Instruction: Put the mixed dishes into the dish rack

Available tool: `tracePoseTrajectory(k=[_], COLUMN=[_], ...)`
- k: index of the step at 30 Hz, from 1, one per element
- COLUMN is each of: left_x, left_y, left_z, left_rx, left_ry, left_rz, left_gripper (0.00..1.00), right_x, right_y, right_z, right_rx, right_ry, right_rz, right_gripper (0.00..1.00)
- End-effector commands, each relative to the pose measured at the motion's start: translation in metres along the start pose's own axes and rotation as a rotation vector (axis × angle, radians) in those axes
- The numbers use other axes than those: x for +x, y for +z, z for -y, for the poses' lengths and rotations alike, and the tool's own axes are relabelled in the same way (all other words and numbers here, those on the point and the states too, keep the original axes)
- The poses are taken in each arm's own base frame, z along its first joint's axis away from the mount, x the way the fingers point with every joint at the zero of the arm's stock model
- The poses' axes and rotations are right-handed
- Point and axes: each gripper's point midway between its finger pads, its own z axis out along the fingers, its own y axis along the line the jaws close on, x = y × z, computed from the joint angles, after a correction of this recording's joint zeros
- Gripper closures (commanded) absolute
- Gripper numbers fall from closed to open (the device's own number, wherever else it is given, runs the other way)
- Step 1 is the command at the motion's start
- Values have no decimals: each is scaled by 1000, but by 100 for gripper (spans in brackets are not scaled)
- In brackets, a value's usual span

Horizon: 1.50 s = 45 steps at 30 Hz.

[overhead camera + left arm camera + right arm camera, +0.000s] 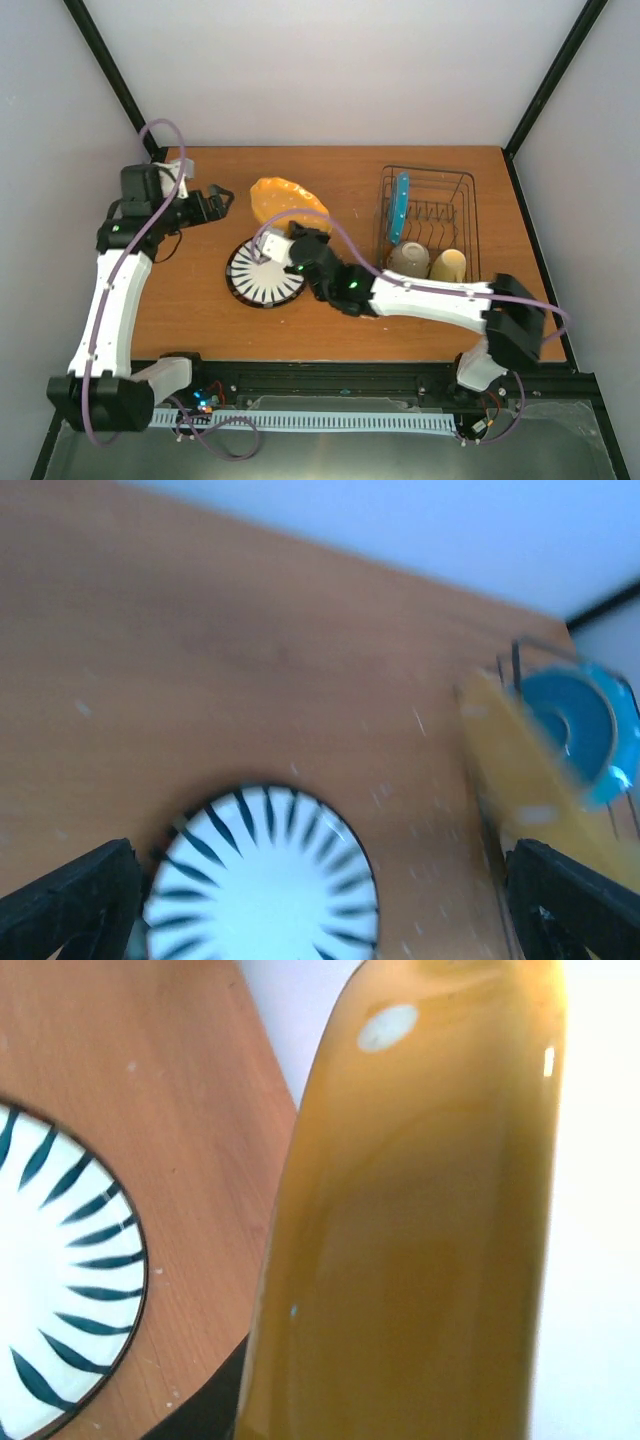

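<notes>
Right gripper [289,233] clamps the tilted orange-yellow plate [285,198]; left gripper [225,198] gapes apart.

Teal plate [400,207], bowl [410,260] and mug [448,265] block the rack [455,200] at left and front; right-rear slots stand open.

The orange-yellow plate [420,1220] is filling my right wrist view, running off its top and bottom edges and hiding the fingers of my right claw [285,240], while the left edge is cutting the striped plate [50,1280]. My left wrist view is blurring the teal plate [580,730] and the dish rack [515,665] wires together. The bottom corners are cropping my left claw [320,905] to two finger ends.
</notes>
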Motion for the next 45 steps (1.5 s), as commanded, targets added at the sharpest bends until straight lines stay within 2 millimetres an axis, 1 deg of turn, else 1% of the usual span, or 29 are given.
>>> tracePoseTrajectory(k=[1,3,5,7,8,9,10,12,14,16,18,21,24,31,37,39,43,45], left_x=[-52,-56,-54,-50,-48,-45,-44,-41,-39,-38,-38,-37,-37,-32,-33,-33,-35,-36], left_y=[-39,-44,-41,-32,-26,-20,-15,-7,-3,-1,-1,-1,-2,6,9,10,11,12], left_z=[-14,-14,-17,-22,-24,-25,-26,-28,-28,-29,-30,-33,-37,-39,-41,-41,-42,-41], left_rx=[-142,-148,-151,-154,-151,-146,-138,-125,-114,-112,-120,-139,-156,-142,-145,-145,-148,-145], left_ry=[61,69,65,55,50,44,38,28,25,26,33,41,42,28,30,31,33,37], left_rz=[331,380,376,344,325,305,288,268,262,260,257,257,259,246,245,242,248,250], left_gripper=[0,0,0,0,0,0,0,0,0,0,0,0,0,0,0,0,0,0], right_x=[7,48,95,135,152,170,183,206,224,241,253,268,277,289,296,298,306,307], right_y=[-66,-84,-107,-129,-138,-144,-148,-149,-142,-128,-110,-89,-77,-47,-33,-29,-27,-23], right_z=[175,212,243,263,269,271,270,261,245,228,210,192,187,171,169,170,180,179], right_rx=[231,235,270,325,348,369,371,357,309,232,133,61,58,-27,-51,-55,3,-7], right_ry=[755,992,1189,1303,1336,1366,1386,1437,1492,1551,1614,1645,1621,1578,1534,1519,1480,1476], right_rz=[133,146,162,144,120,78,46,-11,-62,-100,-119,-171,-211,-271,-299,-316,-334,-337], right_gripper=[97,97,97,97,97,97,97,97,97,97,97,97,97,97,97,97,97,97])
